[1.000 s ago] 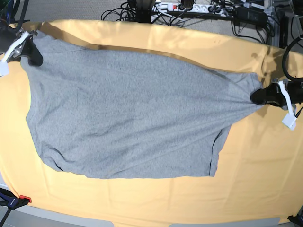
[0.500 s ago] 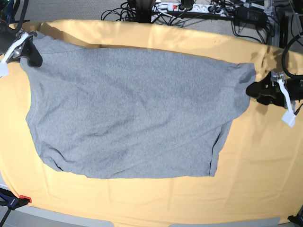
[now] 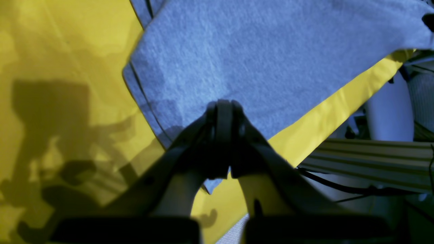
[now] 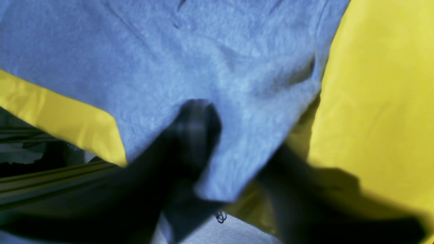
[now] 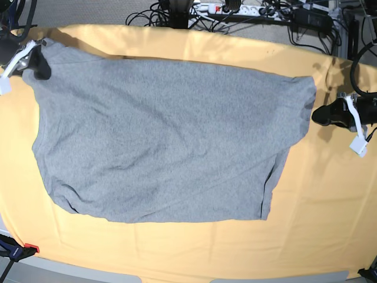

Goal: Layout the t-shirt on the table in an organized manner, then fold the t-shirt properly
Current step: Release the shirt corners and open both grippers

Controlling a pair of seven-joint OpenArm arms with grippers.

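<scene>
From my station I see the bench (image 5: 330, 224) covered in a smooth pale yellow-orange cloth that runs well past the shirt on every side, with soft creases near the front edge. The t-shirt (image 5: 165, 141) lies flat across the middle and left of it, plain grey side up, a thin dark seam showing along its right edge.

Beyond the far edge of the bench the floor is a tangle of black cables (image 5: 177, 15) with a white power strip (image 5: 227, 8) among them. A small red clamp (image 5: 29, 247) sits at the near left corner.

The left gripper (image 5: 318, 115) rests over bare cloth just beside the shirt's right corner, clear of the fabric; in the left wrist view its fingers (image 3: 220, 112) are pressed together with nothing between them. The right gripper (image 5: 40, 65) sits at the shirt's far left corner. The right wrist view is blurred there, but its fingers (image 4: 198, 118) stand apart, one over the grey fabric and a flap of shirt lying between them.
</scene>
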